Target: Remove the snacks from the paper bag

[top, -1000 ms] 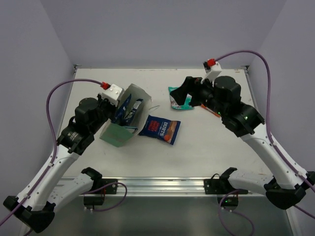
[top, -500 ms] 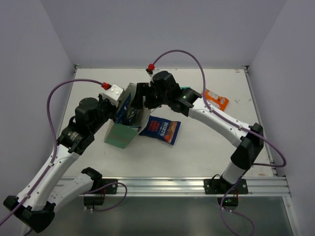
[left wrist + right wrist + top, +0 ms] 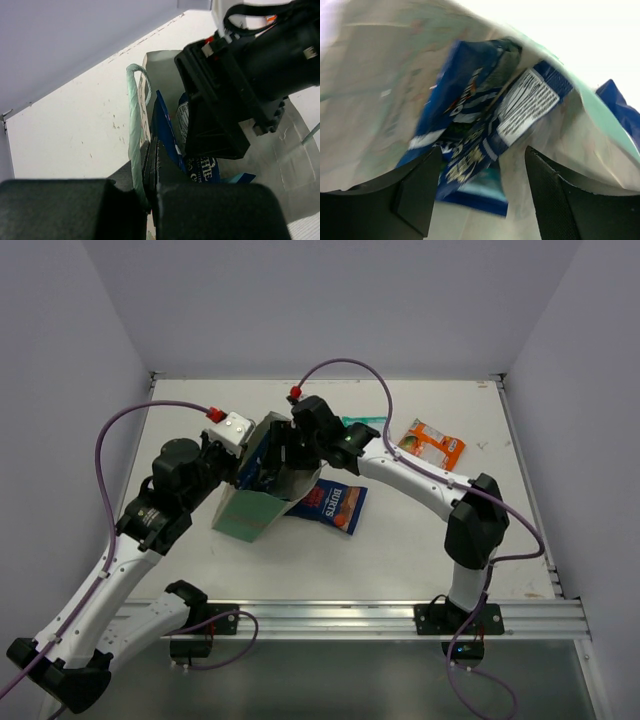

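The mint-green paper bag [image 3: 243, 512] stands left of centre, its mouth open upward. My left gripper [image 3: 238, 458] is shut on the bag's upper rim [image 3: 135, 130]. My right gripper [image 3: 283, 462] is open inside the bag's mouth, its fingers either side of two blue packets [image 3: 485, 135] that lie in the bag; these also show in the left wrist view [image 3: 170, 142]. A blue packet with a red label [image 3: 330, 504] lies on the table by the bag. A teal-green packet [image 3: 362, 423] is partly hidden behind the right arm. An orange packet [image 3: 432, 442] lies at the right.
The table's back wall and side walls stand close around. The right arm [image 3: 410, 470] stretches across the middle of the table over the packets.
My right arm has swung from the right side across to the bag and put its open gripper into the mouth. The orange packet now lies uncovered. The left gripper has kept its hold.
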Motion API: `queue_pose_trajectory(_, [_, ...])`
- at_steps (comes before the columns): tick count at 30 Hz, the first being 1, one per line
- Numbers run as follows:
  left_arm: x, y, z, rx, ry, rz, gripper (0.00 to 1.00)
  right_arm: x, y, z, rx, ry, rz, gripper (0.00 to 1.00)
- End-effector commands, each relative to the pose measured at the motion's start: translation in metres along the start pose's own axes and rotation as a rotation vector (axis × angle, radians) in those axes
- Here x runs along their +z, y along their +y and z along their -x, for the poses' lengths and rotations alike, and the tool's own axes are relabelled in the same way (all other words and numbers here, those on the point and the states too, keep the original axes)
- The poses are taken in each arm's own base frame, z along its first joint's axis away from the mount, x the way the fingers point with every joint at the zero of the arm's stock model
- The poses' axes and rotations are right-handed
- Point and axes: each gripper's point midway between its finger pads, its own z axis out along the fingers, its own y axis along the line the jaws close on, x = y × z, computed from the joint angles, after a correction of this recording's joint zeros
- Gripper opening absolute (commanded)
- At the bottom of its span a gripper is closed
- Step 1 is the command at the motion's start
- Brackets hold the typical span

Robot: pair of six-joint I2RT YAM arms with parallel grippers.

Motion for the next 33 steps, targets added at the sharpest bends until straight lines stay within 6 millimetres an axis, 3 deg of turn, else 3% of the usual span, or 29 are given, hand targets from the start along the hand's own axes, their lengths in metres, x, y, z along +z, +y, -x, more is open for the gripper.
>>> queue_pose_trajectory(1, [-0.004,0.008,0.028,0.021,-0.089,0.020,0.00,0.019,-0.007,-0.004,0.029,0.000,-0.032,0.70])
queue_pose_trajectory(7, [-0.006,0.010,0.026,0.019,-0.083,0.033,0.00,0.035,-0.016,-0.008,0.040,0.004,-0.059,0.56])
queue_pose_trajectory(10, [-0.007,0.012,0.023,0.018,-0.076,0.044,0.00,0.032,-0.010,-0.003,0.026,-0.014,-0.034,0.27])
queue_pose_trajectory(11, [-0.007,0.012,0.021,0.019,-0.071,0.048,0.00,0.028,-0.007,0.001,0.017,-0.029,-0.023,0.14])
queue_pose_trajectory(13, [-0.008,0.013,0.019,0.025,-0.066,0.053,0.00,0.017,0.004,0.011,-0.018,-0.062,0.014,0.02])
queue_pose_trajectory(16, [-0.007,0.015,0.015,0.028,-0.056,0.064,0.00,-0.014,0.029,0.036,-0.078,-0.134,0.082,0.00])
queue_pose_trajectory(20, [-0.005,0.018,0.014,0.029,-0.054,0.082,0.00,-0.071,0.070,0.078,-0.153,-0.261,0.182,0.00])
queue_pose_trajectory(23, [-0.003,0.023,0.015,0.025,-0.056,0.114,0.00,-0.102,0.088,0.100,-0.204,-0.332,0.212,0.00])
queue_pose_trajectory(29, [-0.001,0.028,0.015,0.025,-0.056,0.144,0.00,-0.155,0.115,0.137,-0.277,-0.459,0.280,0.00])
queue_pose_trajectory(33, [-0.002,0.035,0.013,0.024,-0.048,0.186,0.00,-0.192,0.120,0.169,-0.326,-0.568,0.292,0.00])
